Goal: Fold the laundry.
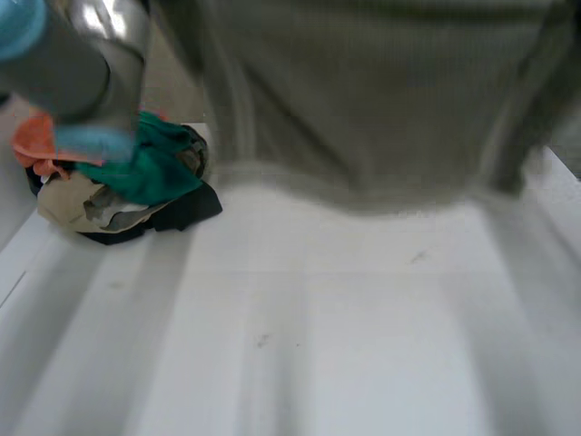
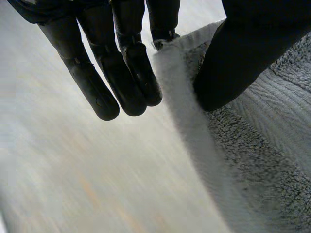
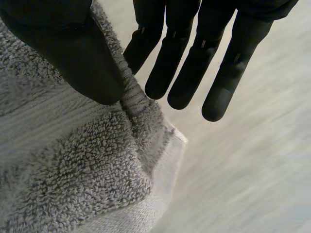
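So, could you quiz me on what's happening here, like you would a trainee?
1. True or false: the grey towel lies flat on the white table.
2. What do the left hand and the right hand pinch? A the grey towel; B a sock; C nothing.
3. Fill in: the pile of clothes lies on the white table at the robot's ___ side.
Key: 1 false, the grey towel hangs lifted, held up by both hands; 2 A; 3 left.
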